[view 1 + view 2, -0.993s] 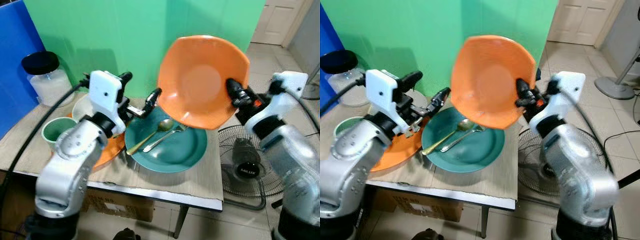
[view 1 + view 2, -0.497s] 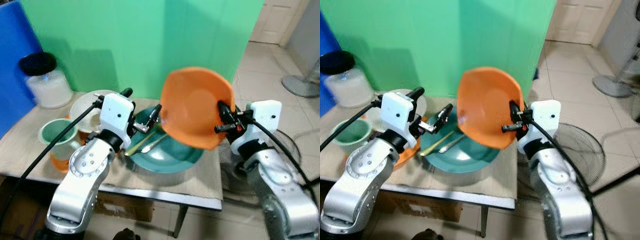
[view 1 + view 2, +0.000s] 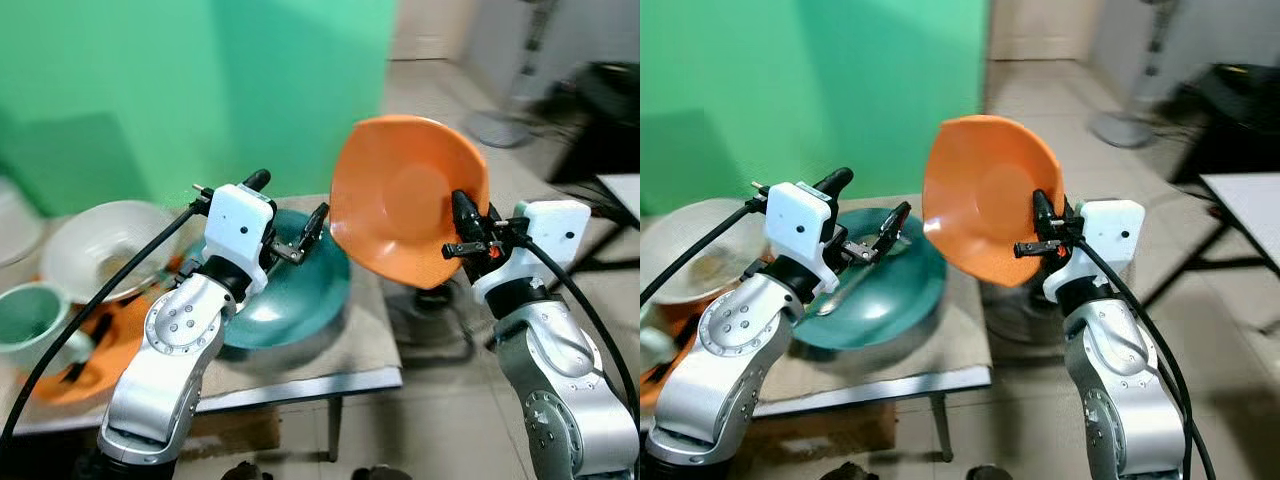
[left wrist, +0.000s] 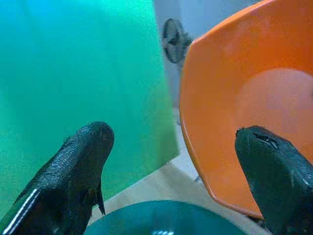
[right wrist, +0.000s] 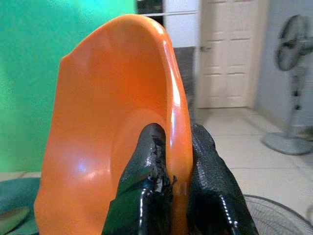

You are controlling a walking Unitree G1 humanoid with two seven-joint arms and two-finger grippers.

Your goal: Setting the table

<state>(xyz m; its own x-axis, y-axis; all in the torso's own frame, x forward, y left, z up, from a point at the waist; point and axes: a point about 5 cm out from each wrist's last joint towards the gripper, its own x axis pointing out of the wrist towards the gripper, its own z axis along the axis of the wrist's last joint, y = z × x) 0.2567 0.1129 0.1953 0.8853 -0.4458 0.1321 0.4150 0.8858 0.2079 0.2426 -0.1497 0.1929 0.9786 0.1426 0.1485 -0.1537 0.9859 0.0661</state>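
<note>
Two grippers were up: our right gripper (image 3: 458, 222) pinched the orange plate (image 3: 405, 198) by its rim, holding it on edge in the air, right of the teal plate (image 3: 290, 295) on the table (image 3: 355, 360). Our left gripper (image 3: 290, 215) hovered spread over the teal plate, empty.

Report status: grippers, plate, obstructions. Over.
Right gripper shut on orange plate, held tilted on edge, clear of table. Left gripper open, hovering over teal plate. White bowl and green cup at robot's left.
</note>
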